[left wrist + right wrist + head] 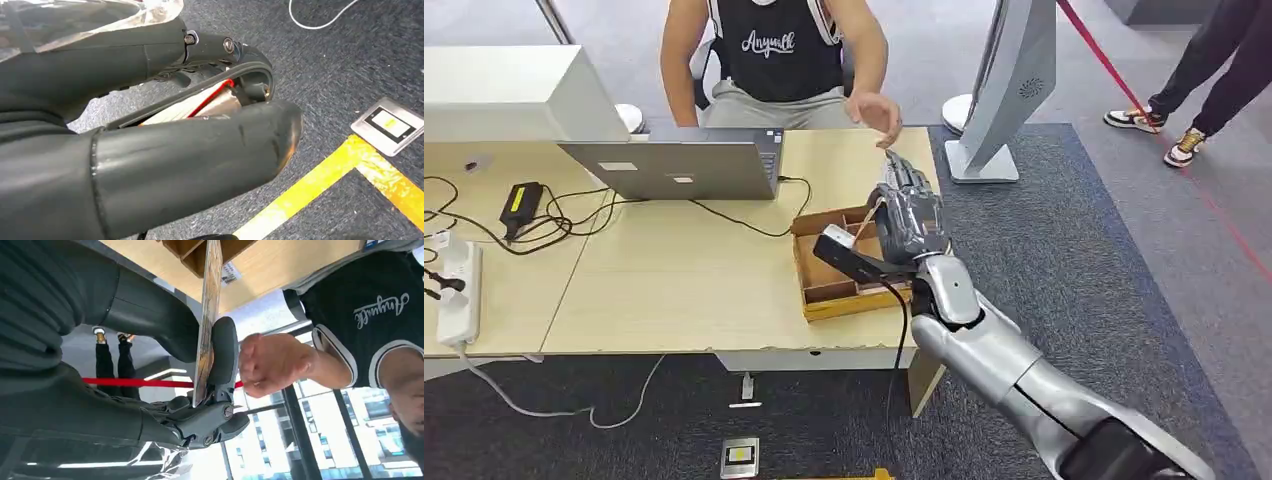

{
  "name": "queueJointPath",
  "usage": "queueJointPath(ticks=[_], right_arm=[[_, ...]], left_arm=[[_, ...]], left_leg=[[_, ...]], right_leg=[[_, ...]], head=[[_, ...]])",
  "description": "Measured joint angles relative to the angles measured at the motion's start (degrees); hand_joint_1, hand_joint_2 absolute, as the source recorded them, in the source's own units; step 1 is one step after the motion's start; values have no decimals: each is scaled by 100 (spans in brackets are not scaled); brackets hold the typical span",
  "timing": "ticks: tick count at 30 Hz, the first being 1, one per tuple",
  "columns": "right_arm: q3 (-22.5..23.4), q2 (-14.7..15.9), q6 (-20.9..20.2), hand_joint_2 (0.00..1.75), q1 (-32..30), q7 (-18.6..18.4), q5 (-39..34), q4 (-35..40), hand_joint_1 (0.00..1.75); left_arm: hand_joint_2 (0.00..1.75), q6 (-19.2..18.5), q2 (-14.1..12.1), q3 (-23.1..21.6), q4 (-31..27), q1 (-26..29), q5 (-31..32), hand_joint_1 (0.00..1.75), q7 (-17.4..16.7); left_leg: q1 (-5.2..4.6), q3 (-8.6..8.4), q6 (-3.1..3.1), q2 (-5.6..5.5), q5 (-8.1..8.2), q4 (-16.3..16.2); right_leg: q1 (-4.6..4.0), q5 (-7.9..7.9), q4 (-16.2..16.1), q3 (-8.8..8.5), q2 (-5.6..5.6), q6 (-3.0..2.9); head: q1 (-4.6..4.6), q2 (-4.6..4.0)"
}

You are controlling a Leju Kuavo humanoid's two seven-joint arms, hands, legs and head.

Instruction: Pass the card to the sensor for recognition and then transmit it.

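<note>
My right hand point(909, 210) is raised over the table's right end, above a cardboard box point(824, 292). It pinches the card point(206, 315) between thumb and fingers point(223, 352); the card shows edge-on in the right wrist view. A seated person's hand point(876, 115) reaches over the far table edge. In the right wrist view that hand point(272, 365) is loosely closed right beside the card and my fingers. The black block with a cable point(854, 258) is the camera on my right wrist. My left hand point(150, 150) hangs over the carpet, fingers curled toward the thumb.
On the wooden table point(674, 290) are a laptop point(674, 165), a black charger point(521, 200) with tangled cables and a white power strip point(459, 290). A white stand point(1009, 80) rises at the right. Another person's legs point(1209, 70) are at the far right. A metal floor plate point(387, 125) lies by yellow tape point(320, 185).
</note>
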State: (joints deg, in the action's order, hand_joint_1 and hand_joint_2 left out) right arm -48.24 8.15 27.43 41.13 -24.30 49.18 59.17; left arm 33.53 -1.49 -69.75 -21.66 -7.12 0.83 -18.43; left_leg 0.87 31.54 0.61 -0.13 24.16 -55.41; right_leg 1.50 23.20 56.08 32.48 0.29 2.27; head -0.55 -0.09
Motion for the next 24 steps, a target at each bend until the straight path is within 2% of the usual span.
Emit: queueJointPath(ticks=[4, 10, 12, 16, 19, 24], right_arm=[[-28, -61, -456, 175, 247, -20, -135, -163, 175], [-118, -216, -666, 175, 818, -68, -223, -752, 175], [-133, -291, -589, 175, 1075, -164, -234, -1002, 175], [-153, -433, -146, 175, 1623, -433, -218, -1622, 175], [-199, -509, -122, 175, 1874, -699, -107, -2015, 175], [-264, -658, -113, 175, 2034, -824, -39, -2406, 175]], left_arm=[[0, -118, 0, 0, 0, -33, 153, 0, -20], [0, -236, 0, -2, 0, -104, 343, 0, -52], [0, -267, 0, -4, 0, -121, 413, 0, -50], [0, -319, 0, -4, 0, -149, 527, 0, -7], [0, -365, 0, -4, 0, -163, 551, 0, 9], [0, -358, 0, -2, 0, -154, 540, 0, 33]], left_leg=[[0, 1, 0, 0, 0, 0], [0, 3, 0, -1, -2, 0], [0, 3, 0, -1, -2, -1], [0, 4, 1, -1, -2, -1], [0, 4, 1, -1, -1, -1], [0, 3, 1, -1, -1, -1]], right_leg=[[0, 0, 0, 0, 0, 0], [0, -1, 2, 2, 0, 0], [0, -1, 2, 2, 0, 0], [0, -1, 2, 4, -1, 0], [0, -1, 2, 4, 0, 0], [0, -1, 2, 4, 0, 0]], head=[[2, 0], [0, 0], [0, 0], [0, 0], [-2, 0], [0, 0]])
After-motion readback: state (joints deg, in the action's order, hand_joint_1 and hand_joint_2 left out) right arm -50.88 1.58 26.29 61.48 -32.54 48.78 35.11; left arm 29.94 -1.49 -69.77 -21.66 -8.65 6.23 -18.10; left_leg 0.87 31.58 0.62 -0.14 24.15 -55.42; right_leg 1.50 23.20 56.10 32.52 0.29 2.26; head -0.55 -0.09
